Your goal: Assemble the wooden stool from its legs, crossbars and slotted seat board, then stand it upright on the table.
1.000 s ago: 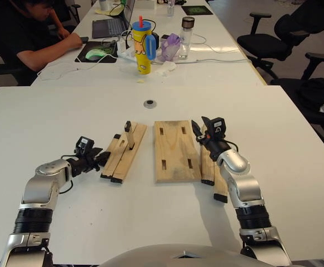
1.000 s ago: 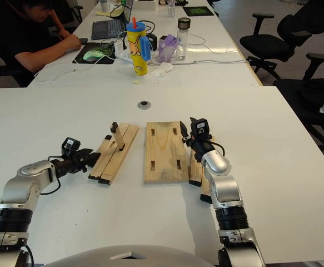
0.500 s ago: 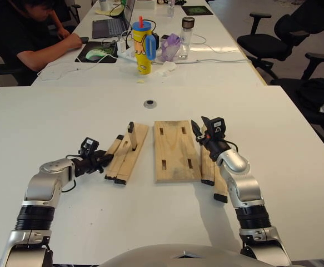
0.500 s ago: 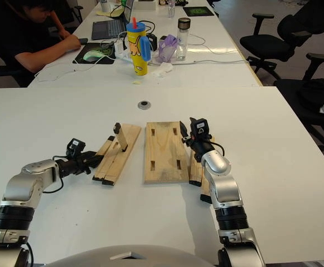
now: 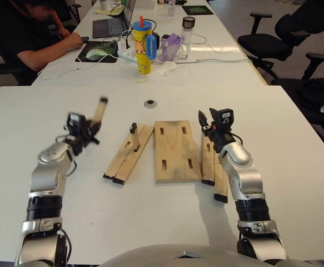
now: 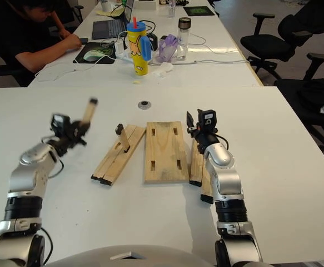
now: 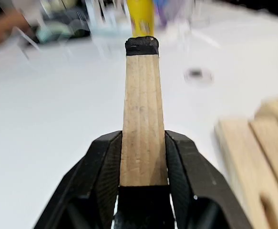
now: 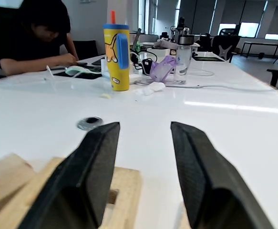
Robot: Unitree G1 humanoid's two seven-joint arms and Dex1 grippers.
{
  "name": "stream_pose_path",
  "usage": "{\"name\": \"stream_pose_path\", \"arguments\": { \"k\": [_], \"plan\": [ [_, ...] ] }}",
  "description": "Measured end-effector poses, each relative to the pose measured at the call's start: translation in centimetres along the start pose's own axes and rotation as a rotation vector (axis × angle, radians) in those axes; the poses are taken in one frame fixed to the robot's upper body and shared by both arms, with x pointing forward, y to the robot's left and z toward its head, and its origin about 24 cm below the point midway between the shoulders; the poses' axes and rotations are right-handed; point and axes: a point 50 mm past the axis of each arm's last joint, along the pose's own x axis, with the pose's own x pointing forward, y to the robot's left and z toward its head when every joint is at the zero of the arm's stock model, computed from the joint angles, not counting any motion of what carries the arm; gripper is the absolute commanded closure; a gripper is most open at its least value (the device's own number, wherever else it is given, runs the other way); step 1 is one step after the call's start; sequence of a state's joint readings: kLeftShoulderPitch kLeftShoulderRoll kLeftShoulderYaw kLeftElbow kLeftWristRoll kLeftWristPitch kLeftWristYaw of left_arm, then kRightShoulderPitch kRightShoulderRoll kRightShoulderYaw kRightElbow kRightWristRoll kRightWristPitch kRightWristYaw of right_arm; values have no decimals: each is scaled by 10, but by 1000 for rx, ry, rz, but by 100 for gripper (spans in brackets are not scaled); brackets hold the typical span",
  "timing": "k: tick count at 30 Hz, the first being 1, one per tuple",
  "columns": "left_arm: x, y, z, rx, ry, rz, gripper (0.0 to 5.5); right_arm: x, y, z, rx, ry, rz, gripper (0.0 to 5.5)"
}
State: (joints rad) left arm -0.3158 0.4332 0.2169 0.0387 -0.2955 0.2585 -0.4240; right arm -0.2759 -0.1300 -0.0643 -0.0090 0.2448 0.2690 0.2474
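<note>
The left gripper (image 7: pixel 143 137) pinches a wooden bar (image 7: pixel 142 109) by its lower end, with both black fingers pressed flat against its sides. The bar is held off the table (image 5: pixel 123 222), well to the left of the other parts. Its long axis runs straight out from the fingers, tilting up and away. The free end carries a black cap, and the bar is probably a crossbar rather than a leg.

The slotted seat board (image 5: pixel 175 150) lies flat to the right of that hand, past a stack of planks (image 5: pixel 123 158) that has one short piece (image 5: pixel 133 133) standing up from it. Any trip to a slot (image 5: pixel 164 164) means carrying the bar rightward over that stack.

The right gripper (image 8: pixel 143 129) is nearer the board, just beside its far right corner and above a second bundle of bars (image 5: pixel 213 169). Its fingers are spread and hold nothing.

All the parts are pale, straight-grained wood with square edges. The board is a flat rectangle cut with four small rectangular slots.
</note>
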Motion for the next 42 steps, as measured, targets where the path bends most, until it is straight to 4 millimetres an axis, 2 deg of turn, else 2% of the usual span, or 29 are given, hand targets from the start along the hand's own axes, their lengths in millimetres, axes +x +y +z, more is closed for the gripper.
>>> {"name": "stream_pose_path", "arguments": {
  "k": [5,8,10,12,15,19,32,42],
  "plan": [
    [7,-21,71,71,-319,-88,419,-1,11,29,243,-86,195,249],
    [11,-46,103,98,-413,-190,419,-5,15,49,377,-120,302,201],
    [13,-68,115,113,-451,-260,419,-11,17,68,457,-158,385,171],
    [16,-86,115,154,-443,-298,419,-19,17,81,516,-177,454,167],
    [20,-121,98,222,-380,-352,419,-32,14,105,585,-201,539,167],
    [19,-136,83,240,-335,-385,419,-33,9,122,667,-243,537,167],
    [15,-168,65,284,-351,-548,419,-24,15,122,829,-211,532,167],
    [14,-171,63,323,-344,-564,419,-22,18,116,843,-157,530,319]
  ]
}}
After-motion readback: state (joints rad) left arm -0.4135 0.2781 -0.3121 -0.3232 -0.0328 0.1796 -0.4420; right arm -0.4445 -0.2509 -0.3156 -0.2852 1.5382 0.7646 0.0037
